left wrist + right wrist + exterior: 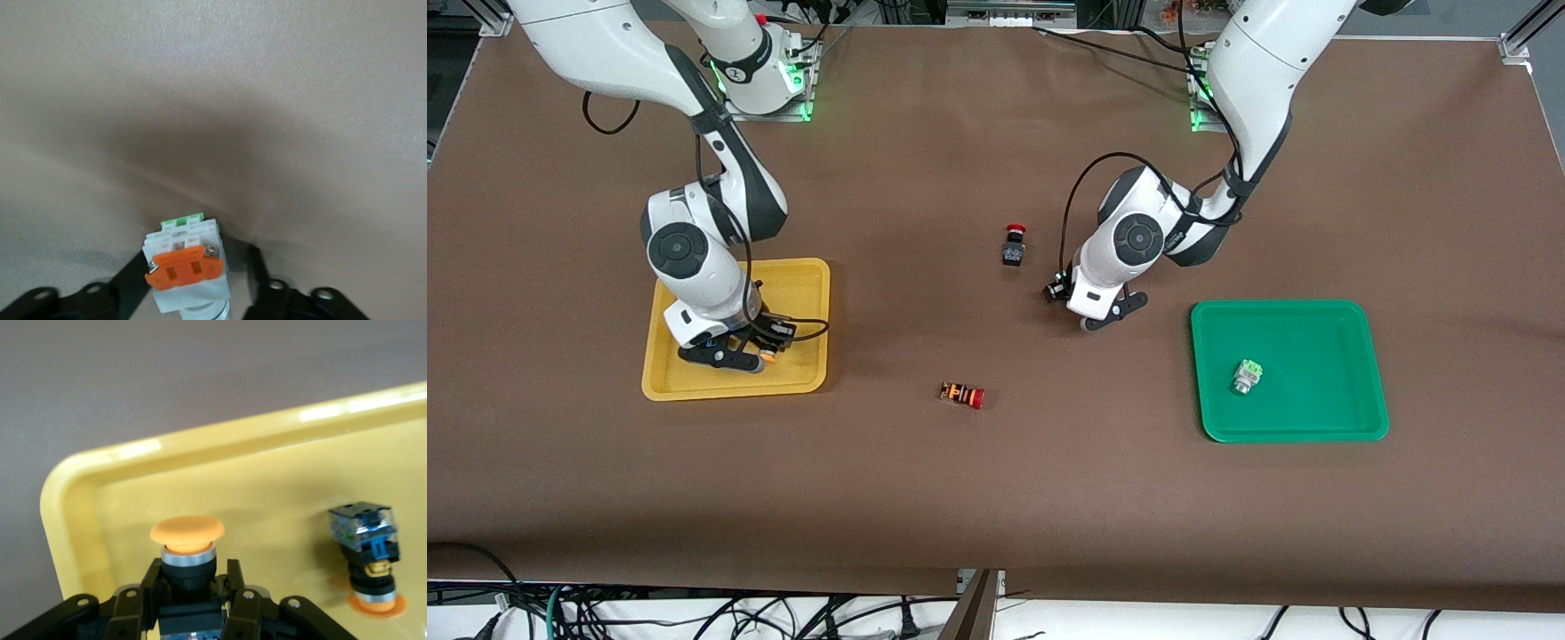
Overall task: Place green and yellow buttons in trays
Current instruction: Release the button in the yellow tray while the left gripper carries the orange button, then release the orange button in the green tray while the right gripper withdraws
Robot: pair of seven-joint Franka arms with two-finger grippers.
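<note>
Brown worktop (978,498), robot bases along the top of the front view. Yellow tray (805,293) at centre-left of the frame; right gripper (734,356) low over it, its fingers (150,583) pinching a black-bodied switch with a yellow-orange cap (187,543). A second yellow-capped switch (369,557) lies on its side on the tray floor, near the held one but apart from it.

Green tray (1316,418) at centre-right holds one silver-white switch with a light-green block (1247,375), lying on its side.

Left gripper (1096,316) sits just over bare worktop between the two trays, beside the green one. Its fingers (127,287) are closing around a white switch with an orange block (185,267).

Black switch with a red cap (1013,245) lies on its side at frame centre. Orange-striped switch with a red cap (962,394) lies lower in the frame.
</note>
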